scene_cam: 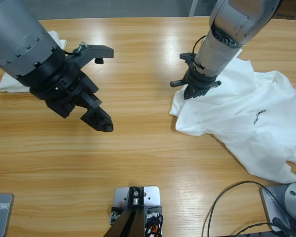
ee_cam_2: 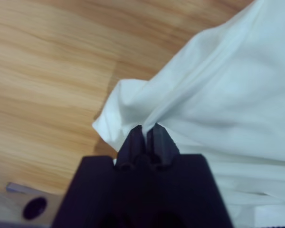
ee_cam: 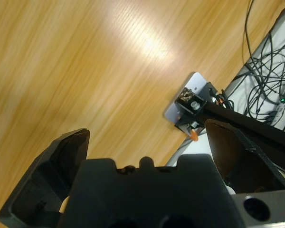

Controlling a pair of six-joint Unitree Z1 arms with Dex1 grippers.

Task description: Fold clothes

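T-shirt (scene_cam: 246, 123) is seen crumpled and loosely spread on the right half of the wooden table (scene_cam: 148, 158), its small black lettering mark (scene_cam: 259, 117) facing up near the middle of the cloth. A fold at its upper-left edge is pinched by the right gripper (scene_cam: 198, 90); in the right wrist view the 2 black jaws are pressed together on a gathered ridge of white cloth (ee_cam_2: 147, 126), with bare wood to the left of it. The right arm comes down from the top right of the high view.

Left gripper (scene_cam: 96, 84) is held over bare wood on the left half of the table, well apart from the T-shirt. Its 2 jaws are spread wide with nothing between them, as confirmed in the left wrist view (ee_cam: 147, 137).

A 2nd white garment (scene_cam: 15, 79) lies near the left edge of the table, mostly hidden behind the left arm; whether it is folded cannot be told.
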